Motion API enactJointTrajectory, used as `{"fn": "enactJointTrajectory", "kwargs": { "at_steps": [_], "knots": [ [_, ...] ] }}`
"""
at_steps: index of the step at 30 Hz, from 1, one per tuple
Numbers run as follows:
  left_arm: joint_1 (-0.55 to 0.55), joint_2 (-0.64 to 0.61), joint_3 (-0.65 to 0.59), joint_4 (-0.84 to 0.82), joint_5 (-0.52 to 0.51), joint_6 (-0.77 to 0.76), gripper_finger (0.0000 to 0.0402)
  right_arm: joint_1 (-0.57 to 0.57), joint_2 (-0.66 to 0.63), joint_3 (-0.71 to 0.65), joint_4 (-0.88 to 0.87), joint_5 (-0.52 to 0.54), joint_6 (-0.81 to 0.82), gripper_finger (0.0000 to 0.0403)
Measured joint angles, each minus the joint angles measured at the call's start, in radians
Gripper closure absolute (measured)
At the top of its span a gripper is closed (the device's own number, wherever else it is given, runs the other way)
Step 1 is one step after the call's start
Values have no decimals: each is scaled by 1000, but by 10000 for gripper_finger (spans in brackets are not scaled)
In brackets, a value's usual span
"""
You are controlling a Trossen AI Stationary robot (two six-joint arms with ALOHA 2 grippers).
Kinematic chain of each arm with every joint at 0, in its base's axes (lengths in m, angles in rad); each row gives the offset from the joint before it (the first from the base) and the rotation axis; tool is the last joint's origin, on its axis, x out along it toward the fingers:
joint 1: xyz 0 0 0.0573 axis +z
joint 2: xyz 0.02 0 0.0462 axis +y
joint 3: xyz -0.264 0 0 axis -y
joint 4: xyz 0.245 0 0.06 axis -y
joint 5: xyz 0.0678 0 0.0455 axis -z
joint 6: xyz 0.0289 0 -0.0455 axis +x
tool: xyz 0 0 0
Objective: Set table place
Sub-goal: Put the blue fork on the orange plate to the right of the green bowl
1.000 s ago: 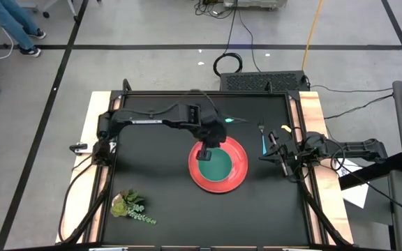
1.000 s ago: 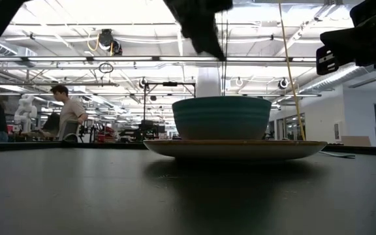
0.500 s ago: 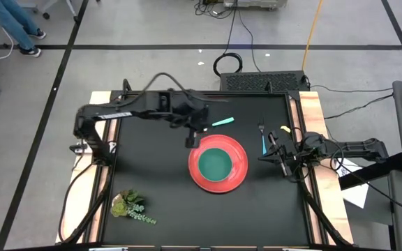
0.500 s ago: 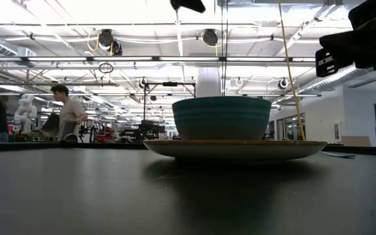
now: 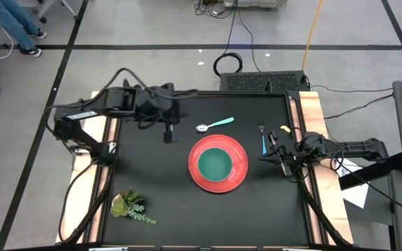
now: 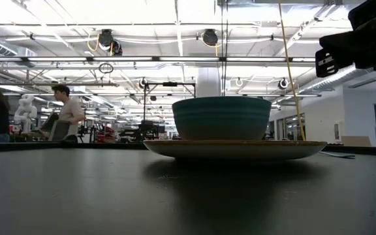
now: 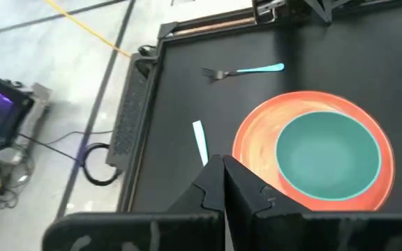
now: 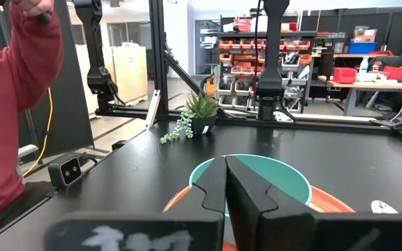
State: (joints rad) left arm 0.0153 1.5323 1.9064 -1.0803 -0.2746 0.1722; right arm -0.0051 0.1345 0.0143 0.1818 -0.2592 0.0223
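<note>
A round red plate (image 5: 237, 178) lies near the middle of the black table (image 5: 152, 181), and a teal-green bowl (image 5: 216, 164) stands on it. The teal-handled spoon (image 5: 213, 124) lies beyond the plate toward the far edge. The blue-handled fork (image 5: 262, 138) lies to the plate's right. My left gripper (image 5: 168, 134) hangs shut and bare above the table, left of the spoon. Its wrist view looks down on the plate (image 7: 257, 139), bowl (image 7: 329, 153), fork (image 7: 243, 71) and spoon handle (image 7: 199, 141). My right gripper (image 5: 265, 156) waits shut at the right edge, next to the fork.
A leafy green potted plant stands at the near left corner. Pale wooden strips (image 5: 89, 139) run along the left and right sides. By the table's near edge, a person's red sleeve (image 8: 12, 104) shows in the right wrist view. Bare black top stretches left of the plate.
My left gripper, still shut, has risen from over the bowl, tipped upward, and drawn back toward the table's far left. It has left the low view. The spoon, partly covered by the arm before, now shows whole. Bowl and plate have stayed where they were.
</note>
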Motion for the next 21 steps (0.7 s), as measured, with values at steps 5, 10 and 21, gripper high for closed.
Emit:
{"fn": "enactJointTrajectory", "kwargs": {
  "at_steps": [5, 10, 21],
  "knots": [
    [-18, -40, 1, -52, -77, -42, 401, 0, 4, 0, -1, 0, 4, 403],
    [-18, -89, -4, -70, -95, -71, 402, 0, 10, 0, -1, 0, 11, 403],
    [15, -375, -325, 107, -157, -113, 402, 0, 30, 0, 16, 0, 18, 403]
  ]
}}
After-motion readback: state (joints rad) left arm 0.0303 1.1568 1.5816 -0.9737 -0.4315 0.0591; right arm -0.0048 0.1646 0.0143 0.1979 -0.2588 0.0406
